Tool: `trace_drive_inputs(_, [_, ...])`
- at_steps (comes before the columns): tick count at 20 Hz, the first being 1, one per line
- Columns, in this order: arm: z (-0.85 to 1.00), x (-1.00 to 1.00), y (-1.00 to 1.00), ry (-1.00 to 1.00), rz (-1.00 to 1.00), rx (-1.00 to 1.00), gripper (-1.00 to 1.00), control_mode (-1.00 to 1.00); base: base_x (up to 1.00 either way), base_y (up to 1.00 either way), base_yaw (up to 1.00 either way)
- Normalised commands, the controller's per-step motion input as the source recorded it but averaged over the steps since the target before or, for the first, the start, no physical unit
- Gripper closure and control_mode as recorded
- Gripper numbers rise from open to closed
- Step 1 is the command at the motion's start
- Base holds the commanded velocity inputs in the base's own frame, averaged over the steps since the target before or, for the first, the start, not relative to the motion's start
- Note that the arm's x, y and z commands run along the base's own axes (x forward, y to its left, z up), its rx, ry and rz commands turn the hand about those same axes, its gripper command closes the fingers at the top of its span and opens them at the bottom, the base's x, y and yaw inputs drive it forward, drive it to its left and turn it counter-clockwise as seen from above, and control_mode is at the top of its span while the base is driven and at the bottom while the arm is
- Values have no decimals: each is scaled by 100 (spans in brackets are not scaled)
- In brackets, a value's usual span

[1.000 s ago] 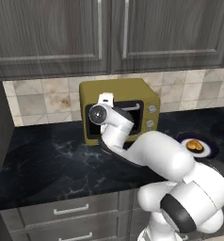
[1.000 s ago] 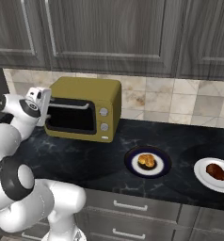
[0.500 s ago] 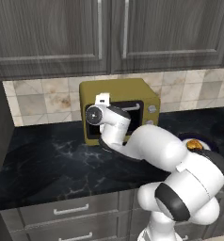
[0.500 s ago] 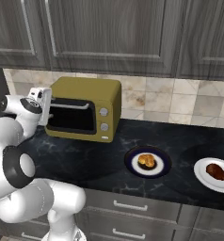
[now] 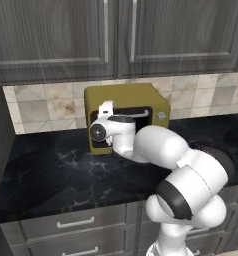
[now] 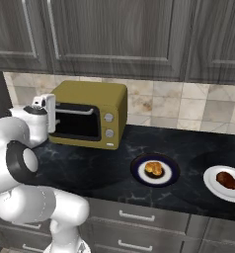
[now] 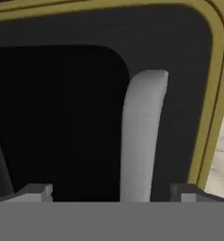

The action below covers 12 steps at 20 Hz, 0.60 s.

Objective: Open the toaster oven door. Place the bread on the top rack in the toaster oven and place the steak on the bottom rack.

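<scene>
The mustard-yellow toaster oven (image 5: 126,95) (image 6: 90,94) stands against the tiled wall, and its dark glass toaster oven door (image 6: 77,123) (image 7: 62,117) is closed. My gripper (image 5: 107,107) (image 6: 50,111) (image 7: 111,195) is open at the left end of the door. The silvery bar handle (image 7: 142,136) (image 6: 80,110) lies between the two finger tips (image 7: 36,192) without touching them. On a dark blue plate sits the bread (image 6: 153,169); the steak (image 6: 227,180) lies on a white plate (image 6: 213,185). Both racks are hidden behind the door.
The black marble counter (image 6: 114,163) runs from the oven to the plates on its right. Grey wall cabinets (image 6: 114,34) hang above the oven, and drawers (image 5: 71,222) sit below the counter's front edge. My own arm (image 5: 161,150) crosses in front of the oven.
The hand has edged closer to the left end of the oven door, and the elbow has swung round. The jaws have stayed open and the door has stayed closed.
</scene>
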Motion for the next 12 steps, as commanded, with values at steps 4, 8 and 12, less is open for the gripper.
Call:
trace_drive_inputs(4, [-35, 28, 0, -17, 5, -6, -100, -100, 0, 0, 0])
trace_drive_inputs(8, [-22, 28, 0, -17, 5, -1, -100, -100, 0, 0, 0])
trace_drive_inputs(12, [-16, 35, 0, -14, 4, 0, -100, -100, 0, 0, 0])
